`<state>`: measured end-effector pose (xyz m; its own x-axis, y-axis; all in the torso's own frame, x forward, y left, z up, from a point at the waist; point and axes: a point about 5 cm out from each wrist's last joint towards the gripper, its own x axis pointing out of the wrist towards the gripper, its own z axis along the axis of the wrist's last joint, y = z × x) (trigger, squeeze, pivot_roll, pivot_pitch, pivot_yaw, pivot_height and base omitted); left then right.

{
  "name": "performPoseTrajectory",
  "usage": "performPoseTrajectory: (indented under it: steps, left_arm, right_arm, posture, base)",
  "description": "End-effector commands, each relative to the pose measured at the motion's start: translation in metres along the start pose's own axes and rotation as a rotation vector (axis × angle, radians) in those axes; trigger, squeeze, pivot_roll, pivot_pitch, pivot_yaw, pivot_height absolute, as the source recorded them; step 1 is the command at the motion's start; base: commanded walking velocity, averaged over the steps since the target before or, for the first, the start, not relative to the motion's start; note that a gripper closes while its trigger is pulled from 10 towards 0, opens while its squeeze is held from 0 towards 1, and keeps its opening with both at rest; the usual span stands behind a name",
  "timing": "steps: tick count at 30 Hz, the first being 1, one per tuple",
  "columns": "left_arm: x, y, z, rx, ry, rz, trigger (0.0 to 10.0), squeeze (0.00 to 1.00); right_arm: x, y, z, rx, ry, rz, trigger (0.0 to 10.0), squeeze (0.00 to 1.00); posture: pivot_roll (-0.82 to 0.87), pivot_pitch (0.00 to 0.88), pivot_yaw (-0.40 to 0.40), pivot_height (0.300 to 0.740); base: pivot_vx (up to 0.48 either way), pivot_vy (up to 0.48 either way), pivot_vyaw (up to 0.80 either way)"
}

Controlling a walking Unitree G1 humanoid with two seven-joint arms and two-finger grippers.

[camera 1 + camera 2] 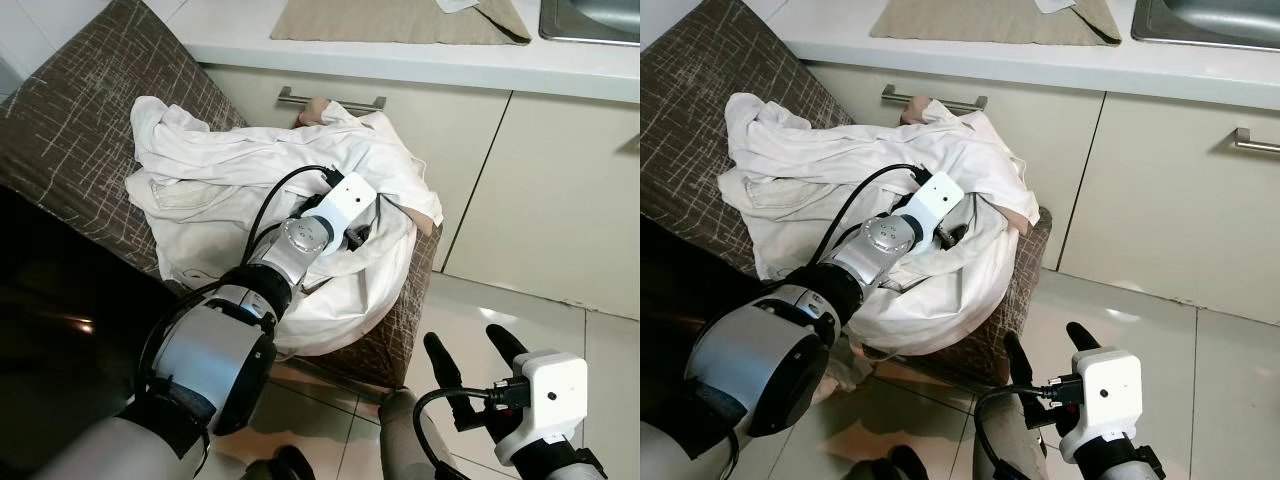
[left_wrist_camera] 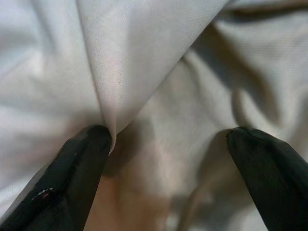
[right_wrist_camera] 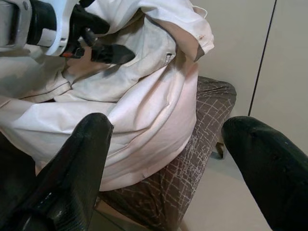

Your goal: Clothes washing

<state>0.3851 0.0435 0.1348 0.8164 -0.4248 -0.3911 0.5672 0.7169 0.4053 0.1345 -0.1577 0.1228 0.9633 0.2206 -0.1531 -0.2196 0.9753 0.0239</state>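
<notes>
On the brown patterned armchair (image 1: pixel 70 130) in front of you lies the white garment (image 1: pixel 230 170), heaped across the seat and draping over its front corner. Your left pincer (image 1: pixel 362 232) is pushed into the folds at the right side of the heap; in the left wrist view its two black fingertips (image 2: pixel 77 168) stand apart, released, with a ridge of white cloth touching one tip and nothing clamped between them. A black cable (image 1: pixel 270 200) loops over the left forearm and onto the cloth.

Your right pincer (image 1: pixel 475 360) hangs low over the tiled floor (image 1: pixel 560 330), just beside the chair's front corner, well apart from the garment. Its fingers (image 3: pixel 72 163) are spread wide, holding nothing; the right wrist view looks between them at the draped cloth and the left pincer.

Behind the chair runs a row of cream cabinets (image 1: pixel 540 190) with a metal drawer handle (image 1: pixel 330 99) just above the heap. The white surface (image 1: pixel 400 55) on top carries a beige mat (image 1: pixel 400 20), and a steel sink (image 1: pixel 1210 20) sits at the far right
</notes>
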Motion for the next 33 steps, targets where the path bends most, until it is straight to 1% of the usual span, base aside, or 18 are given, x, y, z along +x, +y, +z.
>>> performPoseTrajectory:
  steps: [1,4,5,6,8,9,10,11,14,16,17,18,19,22,25,29,32,33]
  left_arm:
    - [-0.005,0.017,-0.016,-0.029,0.076,0.052,10.0,0.0]
    - [-0.009,0.032,-0.018,-0.055,0.087,0.099,10.0,0.0]
    - [-0.011,0.04,-0.018,-0.053,0.085,0.126,10.0,0.0]
    - [-0.011,0.04,-0.018,-0.053,0.085,0.126,10.0,0.0]
    - [-0.016,0.056,-0.016,-0.065,0.064,0.187,10.0,0.0]
    - [-0.016,0.056,-0.016,-0.065,0.064,0.187,10.0,0.0]
    - [-0.02,0.07,-0.013,-0.076,0.044,0.23,10.0,0.0]
    - [-0.02,0.07,-0.013,-0.076,0.044,0.23,10.0,0.0]
    - [-0.024,0.078,-0.015,-0.055,0.055,0.252,10.0,0.0]
    - [-0.029,0.087,-0.025,-0.019,0.097,0.297,10.0,0.0]
    - [-0.029,0.087,-0.025,-0.019,0.097,0.297,10.0,0.0]
    - [-0.033,0.094,-0.029,-0.02,0.109,0.327,10.0,0.0]
    - [-0.033,0.094,-0.029,-0.02,0.109,0.327,10.0,0.0]
    - [-0.043,0.114,-0.029,-0.015,0.105,0.397,10.0,0.0]
    - [-0.048,0.125,-0.024,-0.017,0.089,0.417,10.0,0.0]
    - [-0.051,0.132,-0.021,-0.018,0.079,0.437,10.0,0.0]
    - [-0.055,0.136,-0.028,-0.003,0.108,0.448,10.0,0.0]
    - [-0.056,0.135,-0.037,0.017,0.151,0.438,10.0,0.0]
  right_arm:
    - [-0.001,0.002,0.001,0.002,0.007,0.004,10.0,0.0]
    - [0.001,0.001,0.0,0.004,0.009,0.003,10.0,0.0]
    - [0.002,0.001,-0.001,0.006,0.009,0.006,10.0,0.0]
    - [0.002,0.001,-0.001,0.006,0.009,0.006,10.0,0.0]
    - [0.005,0.001,-0.002,0.005,0.009,0.012,10.0,0.0]
    - [0.005,0.001,-0.002,0.005,0.009,0.012,10.0,0.0]
    - [0.008,0.0,-0.003,0.005,0.009,0.018,10.0,0.0]
    - [0.008,0.0,-0.003,0.005,0.009,0.018,10.0,0.0]
    - [0.011,0.0,-0.004,0.005,0.01,0.027,10.0,0.0]
    - [0.014,-0.001,-0.005,0.003,0.008,0.037,10.0,0.0]
    - [0.014,-0.001,-0.005,0.003,0.008,0.037,10.0,0.0]
    - [0.016,-0.001,-0.005,0.002,0.008,0.041,10.0,0.0]
    - [0.016,-0.001,-0.005,0.002,0.008,0.041,10.0,0.0]
    - [0.019,-0.001,-0.007,-0.001,0.01,0.049,10.0,0.0]
    - [0.021,-0.002,-0.009,-0.003,0.012,0.055,10.0,0.0]
    - [0.023,-0.003,-0.01,-0.005,0.013,0.058,10.0,0.0]
    - [0.025,-0.004,-0.01,-0.007,0.013,0.063,10.0,0.0]
    - [0.027,-0.004,-0.011,-0.011,0.012,0.068,10.0,0.0]
  posture:
    - [-0.66,0.249,0.206,0.719]
    - [-0.65,0.246,0.206,0.719]
    - [-0.65,0.242,0.205,0.719]
    - [-0.65,0.242,0.205,0.719]
    - [-0.63,0.231,0.201,0.719]
    - [-0.63,0.231,0.201,0.719]
    - [-0.62,0.223,0.197,0.719]
    - [-0.62,0.223,0.197,0.719]
    - [-0.61,0.215,0.194,0.719]
    - [-0.6,0.208,0.192,0.719]
    - [-0.6,0.208,0.192,0.719]
    - [-0.6,0.201,0.19,0.719]
    - [-0.6,0.201,0.19,0.719]
    - [-0.59,0.183,0.188,0.719]
    - [-0.58,0.168,0.187,0.719]
    - [-0.58,0.16,0.186,0.719]
    - [-0.57,0.15,0.187,0.719]
    - [-0.57,0.148,0.186,0.719]
  base:
    - [0.0,0.0,0.0]
    - [0.0,0.0,0.0]
    - [0.0,0.0,0.0]
    - [0.0,0.0,0.0]
    - [0.0,0.0,0.0]
    - [0.0,0.0,0.0]
    - [0.0,0.0,0.0]
    - [0.0,0.0,0.0]
    - [0.0,0.0,0.0]
    - [0.0,0.0,0.0]
    - [0.0,0.0,0.0]
    - [0.0,0.0,0.0]
    - [0.0,0.0,0.0]
    - [0.0,0.0,0.0]
    - [0.0,0.0,0.0]
    - [0.0,0.0,0.0]
    - [0.0,0.0,0.0]
    - [0.0,0.0,0.0]
